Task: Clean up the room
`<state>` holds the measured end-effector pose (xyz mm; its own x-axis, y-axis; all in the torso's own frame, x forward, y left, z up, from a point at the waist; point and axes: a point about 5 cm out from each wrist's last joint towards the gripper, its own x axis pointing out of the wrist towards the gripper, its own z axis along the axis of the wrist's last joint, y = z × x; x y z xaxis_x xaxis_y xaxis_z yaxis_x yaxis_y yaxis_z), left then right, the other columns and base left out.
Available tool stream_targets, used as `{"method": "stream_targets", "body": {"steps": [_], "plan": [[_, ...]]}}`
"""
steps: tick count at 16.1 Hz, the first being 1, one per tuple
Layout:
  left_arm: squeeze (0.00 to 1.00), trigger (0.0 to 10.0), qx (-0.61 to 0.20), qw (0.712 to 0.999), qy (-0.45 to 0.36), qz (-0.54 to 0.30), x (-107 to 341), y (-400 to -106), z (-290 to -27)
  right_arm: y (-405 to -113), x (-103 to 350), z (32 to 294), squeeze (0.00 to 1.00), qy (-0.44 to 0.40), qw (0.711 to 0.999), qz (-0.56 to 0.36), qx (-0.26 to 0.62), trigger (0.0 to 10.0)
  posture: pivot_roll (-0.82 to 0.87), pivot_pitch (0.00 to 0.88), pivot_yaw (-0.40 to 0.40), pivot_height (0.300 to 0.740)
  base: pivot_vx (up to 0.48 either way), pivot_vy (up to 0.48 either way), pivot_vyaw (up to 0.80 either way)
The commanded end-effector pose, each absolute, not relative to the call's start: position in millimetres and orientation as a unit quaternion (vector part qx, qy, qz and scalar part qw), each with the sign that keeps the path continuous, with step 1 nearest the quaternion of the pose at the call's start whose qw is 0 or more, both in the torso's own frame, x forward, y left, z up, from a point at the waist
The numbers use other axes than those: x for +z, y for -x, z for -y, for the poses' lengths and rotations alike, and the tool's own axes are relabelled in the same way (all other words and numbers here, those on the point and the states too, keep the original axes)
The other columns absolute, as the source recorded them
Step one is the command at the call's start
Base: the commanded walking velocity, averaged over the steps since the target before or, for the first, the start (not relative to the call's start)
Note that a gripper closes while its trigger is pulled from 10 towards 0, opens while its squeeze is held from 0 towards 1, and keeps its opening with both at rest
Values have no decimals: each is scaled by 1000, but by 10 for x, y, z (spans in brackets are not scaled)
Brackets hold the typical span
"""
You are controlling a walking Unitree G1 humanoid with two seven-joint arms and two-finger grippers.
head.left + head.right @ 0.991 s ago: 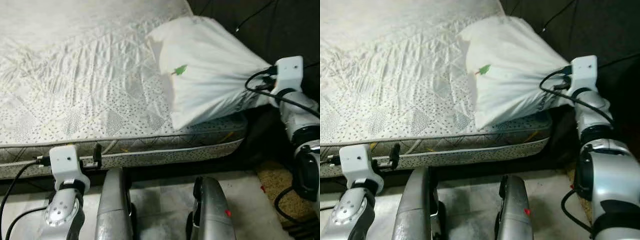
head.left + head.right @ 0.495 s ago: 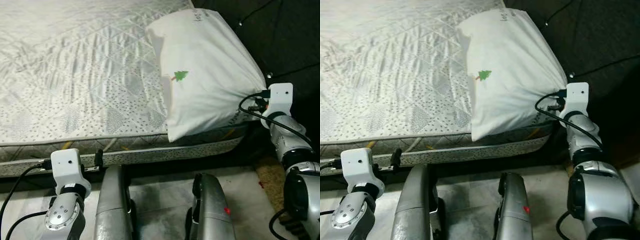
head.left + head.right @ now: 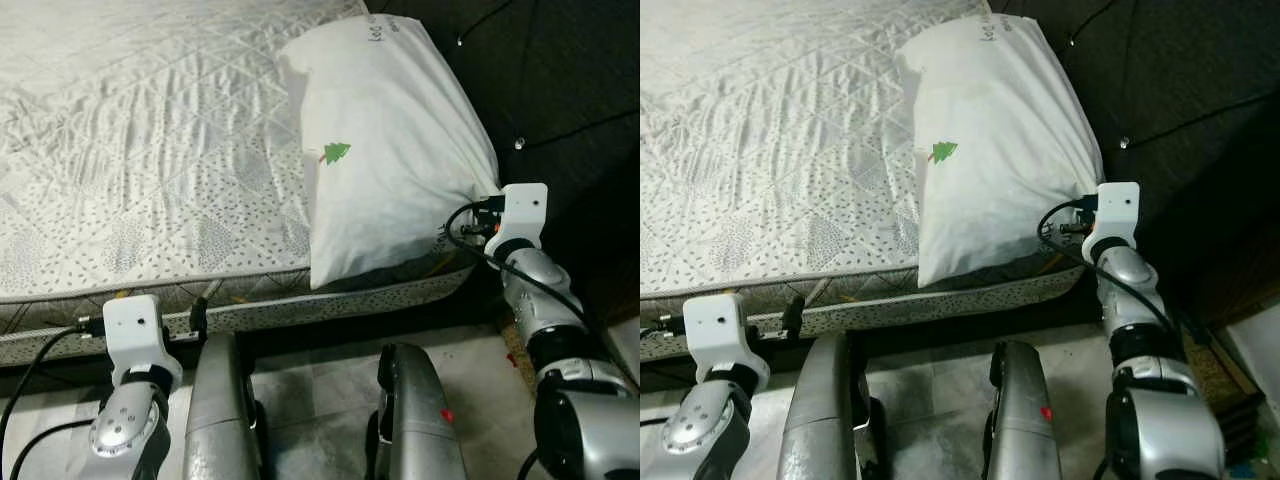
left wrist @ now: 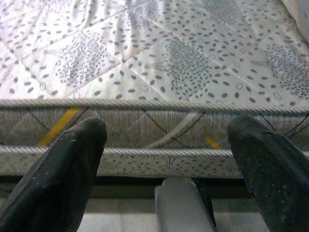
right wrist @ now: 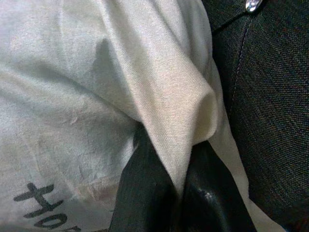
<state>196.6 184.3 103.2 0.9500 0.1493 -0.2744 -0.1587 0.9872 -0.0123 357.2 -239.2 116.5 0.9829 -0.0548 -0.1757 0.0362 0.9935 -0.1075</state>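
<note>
Pillow (image 3: pixel 390 150) corner pinched in right hand (image 5: pixel 181 193) by wrist view; left hand (image 4: pixel 169 159) wide, facing mattress (image 4: pixel 169 63) edge.

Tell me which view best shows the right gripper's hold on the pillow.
The right wrist view: the right gripper pinches a fold of the pillow between its black fingers. In the eye views, the wrist housing hides the fingers at the pillow's corner.

- pillow (image 3: pixel 390 150) lies on mattress (image 3: pixel 150 150), at its right end
- right gripper (image 5: pixel 169 193) at pillow's right corner, pinching a fold
- left gripper (image 4: pixel 164 145) before mattress's front edge, left side
</note>
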Motion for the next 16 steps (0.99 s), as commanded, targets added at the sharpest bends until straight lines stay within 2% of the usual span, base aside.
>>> {"method": "stream_targets", "body": {"steps": [1, 2, 6, 9, 13, 16], "plan": [[0, 10000, 81, 987, 10, -141, 1031, -1978, -1867, -3466, 893, 2309, 0, 48, 987, -150, -9, 10000, 35, 201, -32, 557, 0, 0, 0], [0, 10000, 81, 987, 9, -140, 1033, -1993, -1873, -3486, 936, 2270, 1000, 43, 989, -140, -5, 10000, 36, 193, -31, 557, 0, 0, 0], [0, 10000, 85, 988, 5, -132, 1048, -2050, -1897, -3561, 1213, 2368, 1000, 96, 990, -67, -84, 10000, 42, 166, -31, 557, 0, 0, 0], [0, 10000, 87, 988, 3, -129, 1055, -2066, -1906, -3585, 1438, 2388, 1000, 100, 989, -4, -111, 10000, 45, 153, -29, 557, 0, 0, 0], [0, 10000, 94, 988, 1, -123, 1087, -2023, -1909, -3612, 1582, 2103, 1000, 64, 995, 53, -60, 10000, 57, 166, -29, 557, 0, 0, 0], [0, 10000, 101, 988, -2, -121, 1154, -1843, -1910, -3626, 1717, 1862, 1000, 36, 994, 100, -25, 10000, 94, 217, -25, 557, 0, 0, 0]]}}
